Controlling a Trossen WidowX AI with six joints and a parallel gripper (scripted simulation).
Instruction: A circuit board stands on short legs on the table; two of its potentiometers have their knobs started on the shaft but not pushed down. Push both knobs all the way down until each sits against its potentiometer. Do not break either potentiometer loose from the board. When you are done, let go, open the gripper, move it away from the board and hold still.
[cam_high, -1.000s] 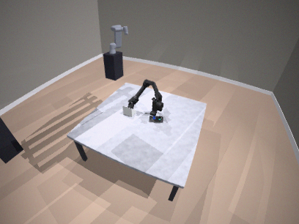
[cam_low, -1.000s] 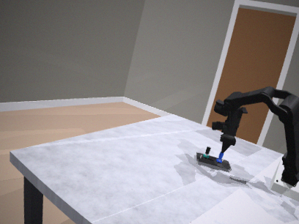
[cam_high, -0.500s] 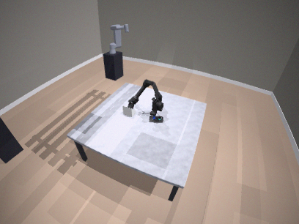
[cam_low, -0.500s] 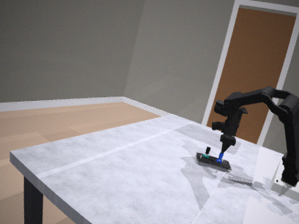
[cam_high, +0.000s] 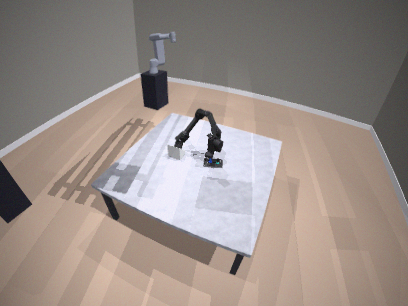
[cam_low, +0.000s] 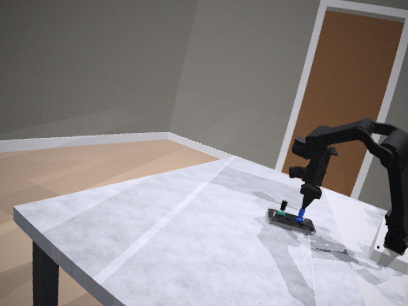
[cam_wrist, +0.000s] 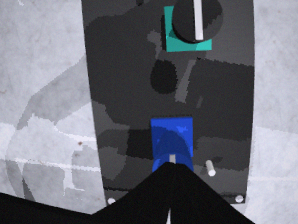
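Circuit board (cam_wrist: 169, 90) on my worktop (cam_low: 150, 235): I have the tool (cam_wrist: 170, 175) pinched fully together, gripping nothing, tip on the blue potentiometer (cam_wrist: 172, 140); black knob (cam_wrist: 197, 16) tops the teal one (cam_wrist: 174, 42).

I see arm (cam_low: 385, 150) arched high, forearm reaching left, wrist bent straight down. Gripper (cam_low: 305, 199) points down, fingers pressed fully together, nothing between them. In wrist view closed tips meet in narrow point.
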